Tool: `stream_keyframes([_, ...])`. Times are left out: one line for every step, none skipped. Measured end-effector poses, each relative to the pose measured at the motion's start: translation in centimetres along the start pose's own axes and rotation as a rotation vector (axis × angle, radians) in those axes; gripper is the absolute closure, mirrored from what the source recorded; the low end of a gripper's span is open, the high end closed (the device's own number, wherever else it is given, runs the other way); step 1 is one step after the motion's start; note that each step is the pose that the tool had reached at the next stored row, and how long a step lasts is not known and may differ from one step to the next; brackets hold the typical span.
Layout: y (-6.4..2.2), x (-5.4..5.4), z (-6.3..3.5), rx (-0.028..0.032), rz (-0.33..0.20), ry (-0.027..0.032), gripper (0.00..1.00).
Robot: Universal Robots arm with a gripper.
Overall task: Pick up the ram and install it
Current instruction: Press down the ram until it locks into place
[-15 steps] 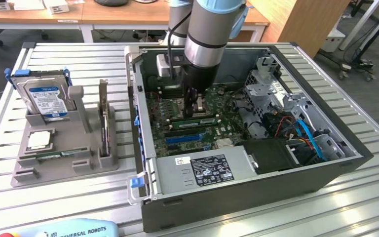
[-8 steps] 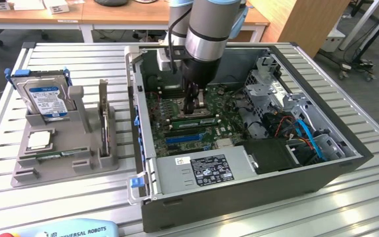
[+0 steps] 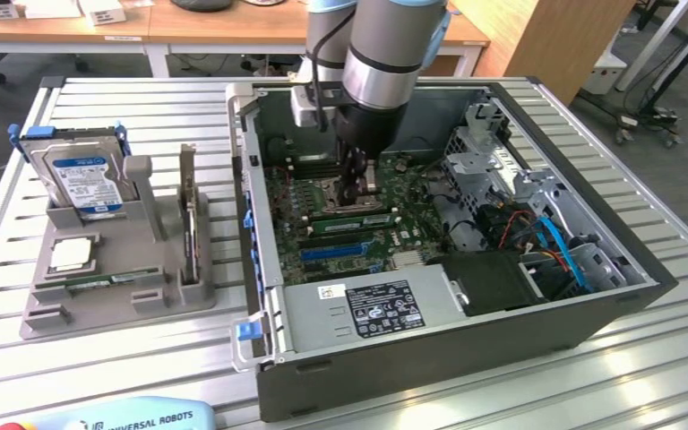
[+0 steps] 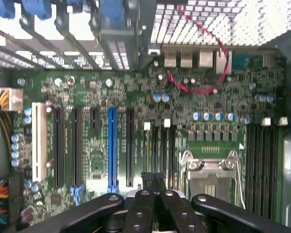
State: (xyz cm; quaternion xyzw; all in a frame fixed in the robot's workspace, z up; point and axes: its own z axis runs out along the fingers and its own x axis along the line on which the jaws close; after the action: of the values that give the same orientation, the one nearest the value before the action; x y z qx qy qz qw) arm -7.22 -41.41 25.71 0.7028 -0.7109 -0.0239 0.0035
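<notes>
My gripper (image 3: 360,185) reaches down into the open computer case (image 3: 440,358), just over the green motherboard (image 3: 410,193). In the wrist view the gripper (image 4: 154,177) is shut, its black fingers (image 4: 141,204) pressed together, with nothing visible between them. The tips stand over the dark memory slots (image 4: 161,145) beside the CPU socket (image 4: 211,170). A narrow green ram stick (image 3: 356,219) lies along a slot just in front of the gripper. I cannot tell whether the fingertips touch it. Another ram stick (image 3: 96,281) lies in the grey holder (image 3: 117,305) outside the case.
A silver hard drive with a blue label (image 3: 78,179) stands in the holder at the exterior view's left. Inside the case are the power supply (image 3: 368,309), a metal drive cage (image 3: 500,166), blue cables (image 3: 563,251) and a blue expansion slot (image 4: 111,145).
</notes>
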Motion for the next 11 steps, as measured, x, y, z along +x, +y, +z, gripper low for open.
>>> stream_keyframes([-0.30, 0.0, -0.01, -0.0001, 0.000, 0.0000, 0.90])
stream_keyframes([-0.61, 0.0, -0.02, -0.0001, 0.000, 0.0000, 0.90])
stream_keyframes([-0.94, 0.0, -0.03, -0.0003, 0.000, 0.0000, 0.90])
stream_keyframes([-1.23, 0.0, -0.05, -0.0004, 0.000, 0.0000, 0.90])
stream_keyframes([-1.53, 0.0, -0.06, -0.0004, 0.000, 0.0000, 0.90])
stream_keyframes([-1.84, 0.0, -0.07, -0.0005, 0.000, -0.0001, 0.90])
stream_keyframes([-2.11, 0.0, -0.08, -0.0006, 0.000, -0.0001, 0.90])
stream_keyframes([-2.39, 0.0, -0.09, -0.0006, 0.000, -0.0001, 0.90])
stream_keyframes([-2.64, 0.0, -0.10, -0.0008, 0.000, 0.0000, 0.90])
stream_keyframes([-2.85, 0.0, -0.11, -0.0008, 0.000, 0.0000, 0.90])
stream_keyframes([-2.98, 0.0, -0.11, -0.0008, 0.000, 0.0000, 0.90])
